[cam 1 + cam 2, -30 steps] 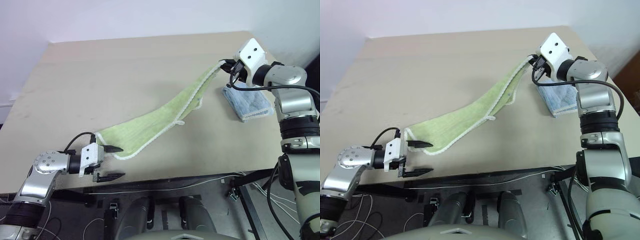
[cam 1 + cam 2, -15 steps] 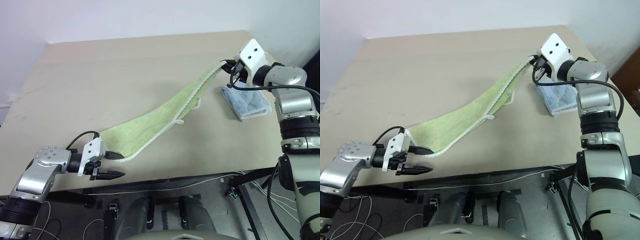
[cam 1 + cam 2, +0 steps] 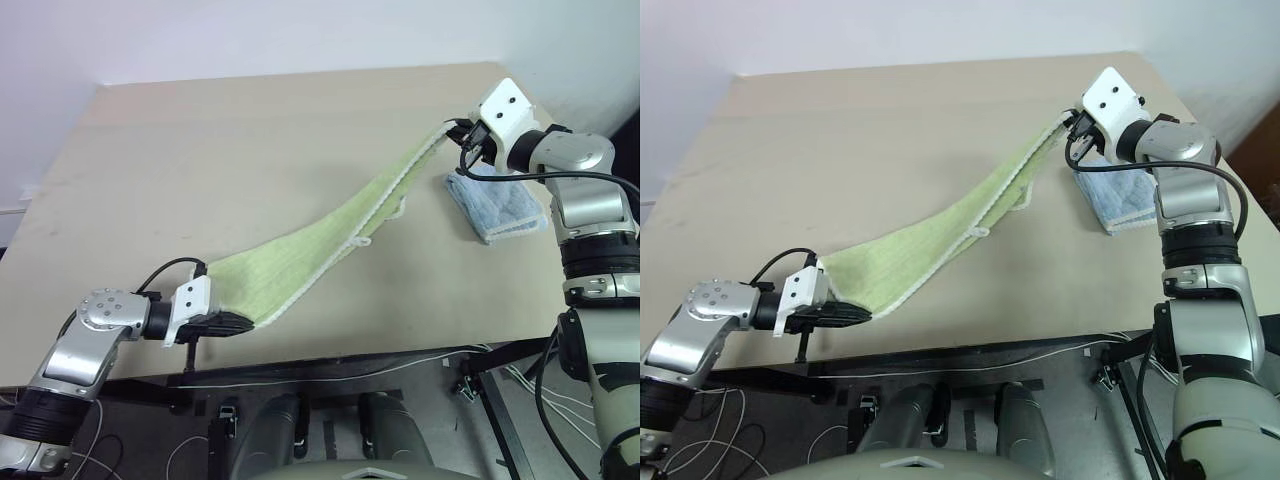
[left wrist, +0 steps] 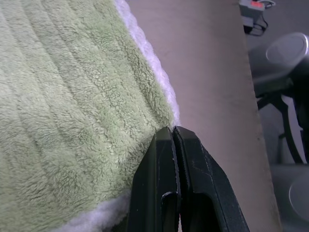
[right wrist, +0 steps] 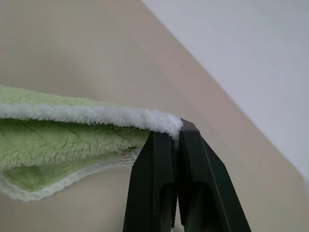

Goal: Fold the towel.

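Head view: we see the towel (image 3: 330, 235) strung from near left to far right over the table (image 3: 200, 170), lifted for folding. Left wrist: left gripper (image 4: 174, 137) clenched on its near corner. Right wrist: right gripper (image 5: 176, 134) clamps the white-edged far corner.

My head views are evenly and softly lit, with no glare on the table (image 3: 250, 140). The towel (image 3: 330, 225) throws a faint shadow just beneath its raised span. In my wrist views the nearest black fingers (image 4: 164, 193) look slightly soft.
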Robot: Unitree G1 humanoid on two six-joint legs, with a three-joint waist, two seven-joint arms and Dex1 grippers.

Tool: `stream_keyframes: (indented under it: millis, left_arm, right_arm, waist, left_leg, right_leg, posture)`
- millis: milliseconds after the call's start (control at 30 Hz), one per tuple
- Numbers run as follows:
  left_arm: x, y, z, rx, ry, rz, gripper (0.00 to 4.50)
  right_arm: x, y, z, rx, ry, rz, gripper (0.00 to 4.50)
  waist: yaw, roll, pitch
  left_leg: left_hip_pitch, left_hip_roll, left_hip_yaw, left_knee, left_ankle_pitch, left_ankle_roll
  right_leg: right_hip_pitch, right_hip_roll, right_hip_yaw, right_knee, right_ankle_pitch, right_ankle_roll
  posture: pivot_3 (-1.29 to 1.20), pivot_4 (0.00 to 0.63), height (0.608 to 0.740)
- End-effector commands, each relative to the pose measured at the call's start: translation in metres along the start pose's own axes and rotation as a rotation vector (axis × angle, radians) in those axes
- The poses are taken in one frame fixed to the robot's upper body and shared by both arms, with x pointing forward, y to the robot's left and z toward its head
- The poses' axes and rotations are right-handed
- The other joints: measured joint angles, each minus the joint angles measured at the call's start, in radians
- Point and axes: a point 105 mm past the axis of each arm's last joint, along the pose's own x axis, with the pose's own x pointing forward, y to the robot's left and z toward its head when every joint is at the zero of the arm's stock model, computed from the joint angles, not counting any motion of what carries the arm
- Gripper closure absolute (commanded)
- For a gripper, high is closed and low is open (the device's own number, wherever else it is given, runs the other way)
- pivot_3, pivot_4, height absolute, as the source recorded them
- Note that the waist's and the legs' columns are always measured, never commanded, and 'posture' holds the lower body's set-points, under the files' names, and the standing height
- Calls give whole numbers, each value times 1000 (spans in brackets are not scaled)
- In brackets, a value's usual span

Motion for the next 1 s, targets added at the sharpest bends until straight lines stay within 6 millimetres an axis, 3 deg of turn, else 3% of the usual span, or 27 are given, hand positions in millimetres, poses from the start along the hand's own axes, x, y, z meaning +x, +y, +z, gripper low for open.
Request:
stream_keyframes:
  millis: [33,267,433,567,667,833,933,1000]
  left_arm:
    - [-1,10,19,-44,-111,49,4450]
    - [-45,21,63,-214,-323,53,4450]
    - [-87,44,83,-241,-387,165,4450]
    - [-107,69,94,-203,-428,293,4450]
    - [-126,98,105,-176,-537,427,4450]
    - [-155,143,106,-95,-506,671,4450]
    - [-175,172,117,-86,-561,815,4450]
    - [-179,180,122,-66,-569,844,4450]
  right_arm:
    - [-7,-13,15,-43,-42,-44,4500]
    - [-12,-19,15,-42,-41,-61,4500]
    - [-12,-22,14,-42,-39,-70,4500]
    - [-10,-23,15,-42,-42,-76,4500]
    - [-7,-28,19,-29,-60,-99,4500]
    - [-13,-49,19,-17,-62,-177,4500]
    - [-15,-61,21,2,-74,-219,4500]
    - [-14,-65,22,6,-77,-238,4500]
  waist:
    - [0,0,0]
    - [-8,-1,1]
    - [-8,0,1]
    - [-4,-1,1]
    - [-1,-1,1]
    - [-4,-2,2]
    - [-4,-3,2]
    - [-4,-3,2]
  left_leg:
    - [0,0,0,0,0,0]
    - [-1,0,0,1,0,0]
    - [0,0,0,2,0,1]
    - [0,0,-1,3,1,1]
    - [0,0,-1,3,1,1]
    - [0,-1,0,4,2,2]
    - [-1,-1,0,3,2,2]
    - [-1,-1,0,3,2,2]
  right_leg:
    - [0,0,0,0,0,0]
    - [-1,1,0,2,1,3]
    - [0,1,-1,2,1,2]
    - [0,1,-2,2,1,2]
    - [0,1,-2,3,2,3]
    - [0,2,-3,4,2,4]
    - [-1,2,-3,3,2,4]
    - [-1,3,-3,4,2,4]
  posture:
    - [0,150,740]
    - [0,150,740]
    - [0,150,740]
    - [0,150,740]
    - [0,150,740]
    - [0,150,740]
    - [0,150,740]
    - [0,150,740]
